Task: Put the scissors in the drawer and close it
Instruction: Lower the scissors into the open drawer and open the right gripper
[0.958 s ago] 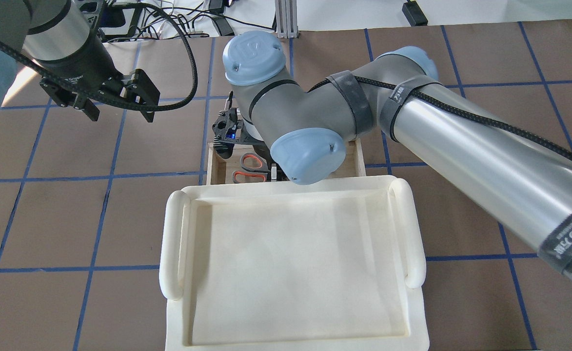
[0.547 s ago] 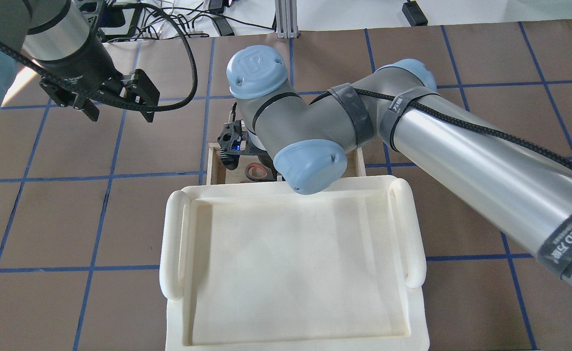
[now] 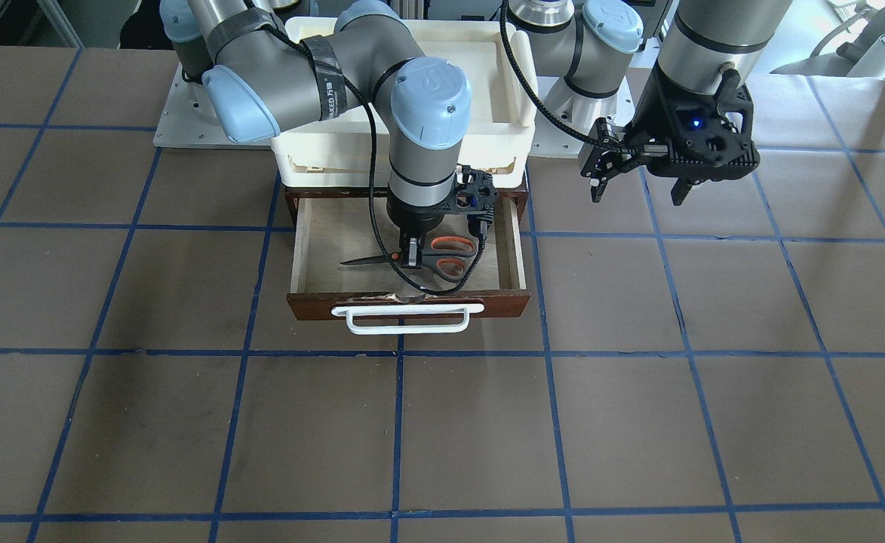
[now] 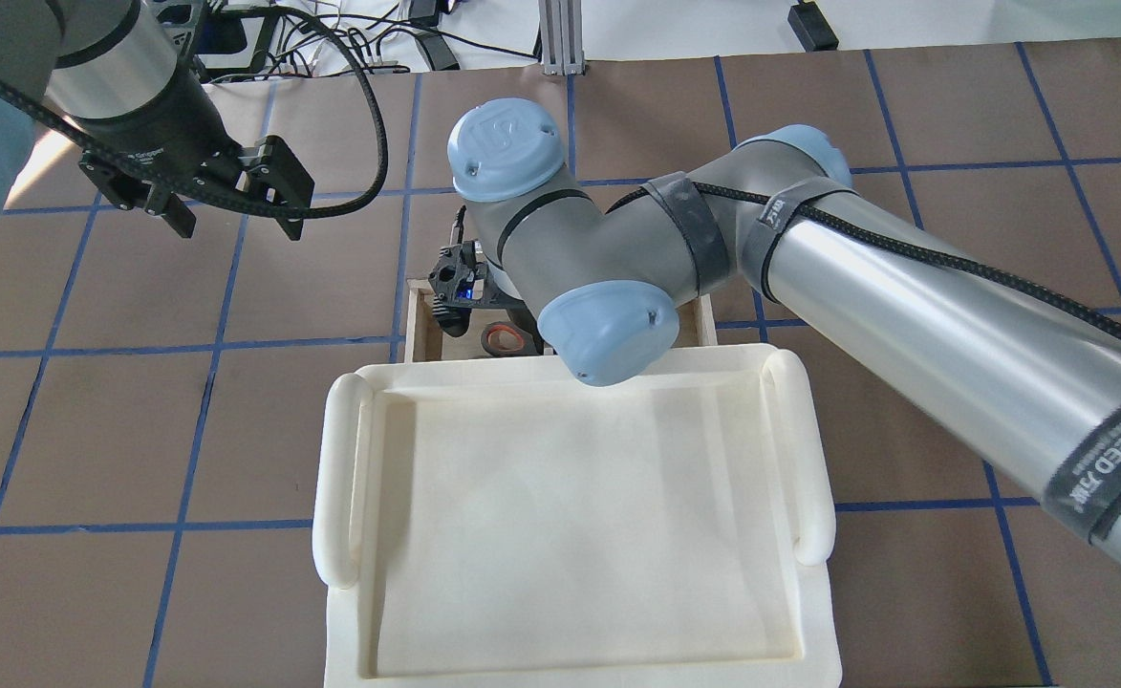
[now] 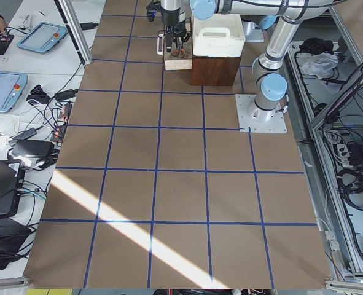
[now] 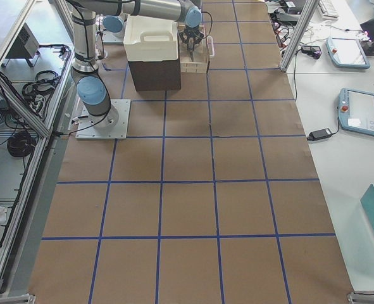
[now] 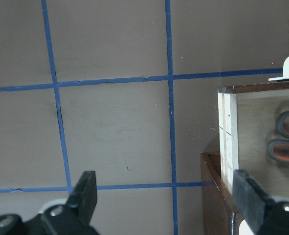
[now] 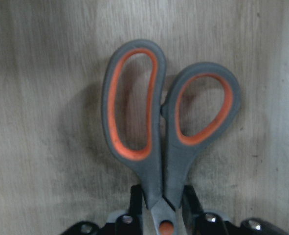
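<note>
The drawer (image 3: 329,241) stands pulled open under the cabinet, with its dark front (image 3: 314,305) and white bar handle (image 3: 408,317) towards the front. The scissors (image 3: 446,256) lie low inside it, blades pointing to the view's left. My right gripper (image 3: 410,260) is shut on the scissors near the pivot. In the right wrist view the fingers (image 8: 134,208) flank the scissors' neck (image 8: 159,127) over the plywood floor. In the overhead view only one handle loop (image 4: 503,336) shows under the wrist. My left gripper (image 4: 235,215) hangs open and empty over the table, left of the drawer.
A cream-white plastic tray (image 4: 340,478) sits on top of the dark cabinet, over the back of the drawer. The left wrist view shows the drawer's side wall (image 7: 227,137) and the scissors' handles (image 7: 286,142). The brown table has blue grid lines.
My right arm has sunk and shifted towards the cabinet, carrying the scissors deeper into the drawer; less of the handles shows from overhead. The left arm has not moved.
</note>
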Available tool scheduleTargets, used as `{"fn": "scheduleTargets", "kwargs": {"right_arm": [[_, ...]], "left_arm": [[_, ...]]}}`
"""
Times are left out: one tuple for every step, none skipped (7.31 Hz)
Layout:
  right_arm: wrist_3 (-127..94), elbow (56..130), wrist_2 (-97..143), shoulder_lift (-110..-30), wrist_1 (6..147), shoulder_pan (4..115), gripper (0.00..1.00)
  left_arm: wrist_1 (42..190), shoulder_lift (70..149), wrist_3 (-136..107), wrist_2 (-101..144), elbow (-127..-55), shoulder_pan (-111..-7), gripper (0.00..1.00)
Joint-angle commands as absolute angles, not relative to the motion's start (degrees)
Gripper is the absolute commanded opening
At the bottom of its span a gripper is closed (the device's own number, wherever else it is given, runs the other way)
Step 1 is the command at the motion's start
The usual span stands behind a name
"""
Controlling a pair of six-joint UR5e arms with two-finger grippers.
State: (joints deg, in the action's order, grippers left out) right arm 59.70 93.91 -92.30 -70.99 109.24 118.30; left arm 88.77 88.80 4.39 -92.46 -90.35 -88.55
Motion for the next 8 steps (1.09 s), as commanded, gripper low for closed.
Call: {"fn": "scheduleTargets", "kwargs": {"right_arm": [[59.8,94.4,-92.4,-70.8,109.6,118.3,0.00],[59.8,94.4,-92.5,-70.8,109.6,118.3,0.00],[59.7,94.4,-92.4,-70.8,109.6,118.3,0.00],[59.7,94.4,-92.3,-70.4,109.9,118.3,0.00],[59.6,94.4,-92.2,-69.9,111.0,118.3,0.00],[59.5,94.6,-91.9,-69.5,111.4,118.3,0.10],[59.5,94.6,-91.8,-69.5,111.4,118.3,0.27],[59.5,94.6,-91.4,-69.5,111.3,118.3,0.47]], "left_arm": [[88.8,88.8,4.4,-92.5,-90.4,-88.5,1.00],[88.8,88.9,4.4,-92.5,-90.4,-88.6,1.00],[88.8,88.9,4.4,-92.5,-90.4,-88.6,1.00],[88.8,88.9,4.4,-92.5,-90.4,-88.6,1.00],[88.8,88.9,4.4,-92.5,-90.4,-88.6,1.00],[88.8,89.0,4.4,-92.5,-90.4,-88.6,1.00],[88.8,89.0,4.4,-92.5,-90.4,-88.6,1.00],[88.8,89.0,4.4,-92.5,-90.4,-88.6,1.00]]}}
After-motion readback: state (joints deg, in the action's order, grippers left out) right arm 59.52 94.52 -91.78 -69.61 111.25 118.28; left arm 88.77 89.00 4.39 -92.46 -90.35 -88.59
